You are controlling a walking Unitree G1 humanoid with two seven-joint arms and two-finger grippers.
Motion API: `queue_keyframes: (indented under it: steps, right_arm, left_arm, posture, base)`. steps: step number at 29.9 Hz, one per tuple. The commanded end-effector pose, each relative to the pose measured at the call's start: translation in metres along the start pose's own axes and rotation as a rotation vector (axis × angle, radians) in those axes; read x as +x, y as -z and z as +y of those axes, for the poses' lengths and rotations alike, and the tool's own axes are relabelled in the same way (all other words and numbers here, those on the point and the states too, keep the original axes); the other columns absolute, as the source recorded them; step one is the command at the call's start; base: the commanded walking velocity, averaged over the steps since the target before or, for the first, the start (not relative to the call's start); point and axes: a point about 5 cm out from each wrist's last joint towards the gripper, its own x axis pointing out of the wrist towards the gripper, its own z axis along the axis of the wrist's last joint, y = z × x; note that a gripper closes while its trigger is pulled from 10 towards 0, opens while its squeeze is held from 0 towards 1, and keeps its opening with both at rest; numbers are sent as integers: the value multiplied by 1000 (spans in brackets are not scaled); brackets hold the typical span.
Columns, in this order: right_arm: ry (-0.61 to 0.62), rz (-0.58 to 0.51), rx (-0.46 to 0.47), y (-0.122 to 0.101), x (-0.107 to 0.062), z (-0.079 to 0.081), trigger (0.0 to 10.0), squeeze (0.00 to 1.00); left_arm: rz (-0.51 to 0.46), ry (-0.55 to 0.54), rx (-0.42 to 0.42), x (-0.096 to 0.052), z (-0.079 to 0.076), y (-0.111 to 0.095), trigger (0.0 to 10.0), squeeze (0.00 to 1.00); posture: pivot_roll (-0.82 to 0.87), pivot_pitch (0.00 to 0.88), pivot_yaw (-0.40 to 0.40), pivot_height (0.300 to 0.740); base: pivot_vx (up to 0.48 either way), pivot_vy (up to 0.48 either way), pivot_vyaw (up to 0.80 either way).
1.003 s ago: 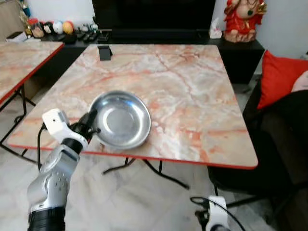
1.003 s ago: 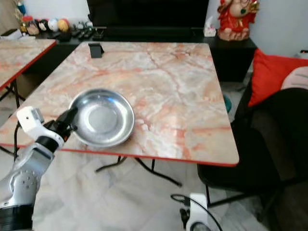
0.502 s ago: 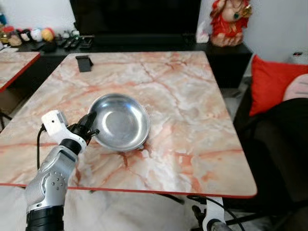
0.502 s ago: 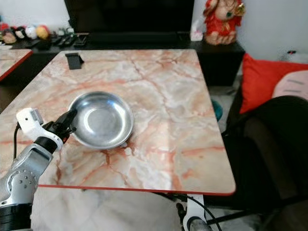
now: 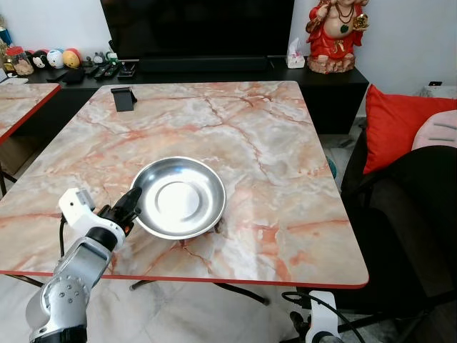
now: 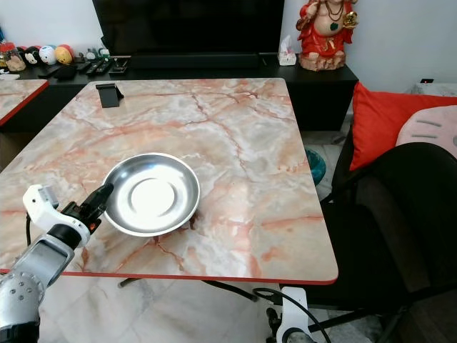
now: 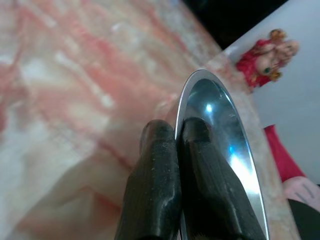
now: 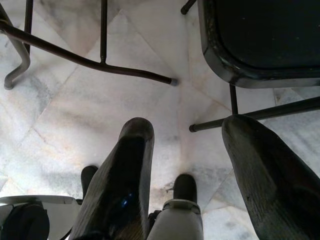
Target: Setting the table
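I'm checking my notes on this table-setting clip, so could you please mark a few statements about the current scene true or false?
1. The left gripper is shut on the rim of the steel bowl. True.
2. The bowl holds food. False: it is empty.
3. The right gripper hangs open above the floor. True.
4. The bowl is at the far edge of the marble table. False: it is near the robot's side.
5. A red cushion lies to the robot's right. True.
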Motion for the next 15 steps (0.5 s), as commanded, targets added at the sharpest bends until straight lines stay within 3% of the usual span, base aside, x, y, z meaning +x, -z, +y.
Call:
queue_keyframes:
  steps: [1, 9, 15]
  right_arm:
    - [-8, 12, -2, 1, 0, 2, 10000, 0]
    - [-11, 14, -3, 2, 0, 2, 10000, 0]
    - [-18, 20, -15, 3, 0, 3, 10000, 0]
  left_arm:
    - [-4, 2, -5, -2, 0, -4, 10000, 0]
    - [31, -27, 28, -4, 6, 1, 10000, 0]
    - [57, -102, 34, -13, 19, 9, 10000, 0]
  posture:
    - [-49, 0, 56, 740]
    - [-51, 0, 59, 740]
    - [-54, 0, 62, 740]
  base:
    - [0, 0, 0]
    - [0, 0, 0]
    - [0, 0, 0]
